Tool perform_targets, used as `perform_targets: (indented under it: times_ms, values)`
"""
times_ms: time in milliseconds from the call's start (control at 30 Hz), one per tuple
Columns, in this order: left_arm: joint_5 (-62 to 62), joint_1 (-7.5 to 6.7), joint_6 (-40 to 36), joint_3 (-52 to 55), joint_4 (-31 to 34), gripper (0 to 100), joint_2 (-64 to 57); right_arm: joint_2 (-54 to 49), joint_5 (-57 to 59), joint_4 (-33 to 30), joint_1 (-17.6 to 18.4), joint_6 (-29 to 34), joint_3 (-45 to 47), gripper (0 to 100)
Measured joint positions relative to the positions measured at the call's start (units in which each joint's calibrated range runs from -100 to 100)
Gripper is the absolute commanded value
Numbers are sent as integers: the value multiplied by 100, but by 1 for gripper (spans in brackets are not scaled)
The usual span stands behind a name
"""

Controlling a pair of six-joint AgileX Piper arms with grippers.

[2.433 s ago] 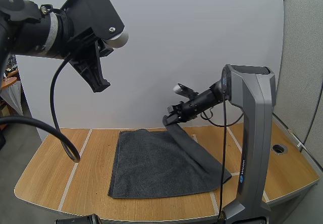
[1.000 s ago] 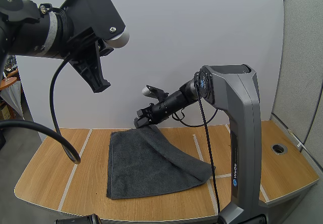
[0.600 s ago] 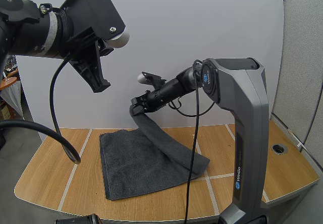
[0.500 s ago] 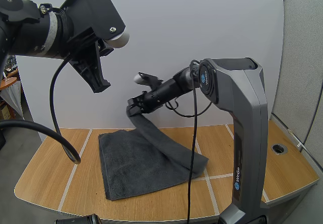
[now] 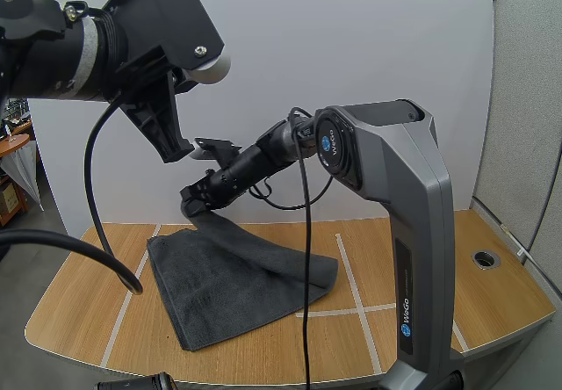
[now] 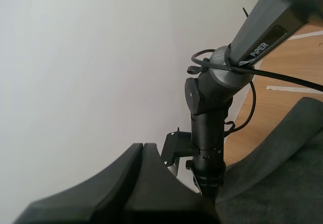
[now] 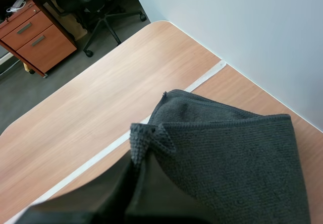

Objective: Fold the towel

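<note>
The dark grey towel (image 5: 241, 276) lies on the wooden table (image 5: 79, 311), left of centre, with one corner raised off it toward the far left. It looks soft, light and limp, likely to sag and drag rather than hold a shape, so a corner or hem is the place to pinch. My left gripper (image 6: 143, 148) hangs high above the table, fingers pressed together on nothing. My right gripper (image 5: 193, 200) is clamped on the lifted corner, cloth bunched between its tips.
</note>
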Motion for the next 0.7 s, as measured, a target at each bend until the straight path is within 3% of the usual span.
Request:
perform_targets:
  times_ms: [700]
  values:
    - [0, 0, 0, 0, 0, 0, -29, 117, -365, -100, 108, 126, 0, 0]
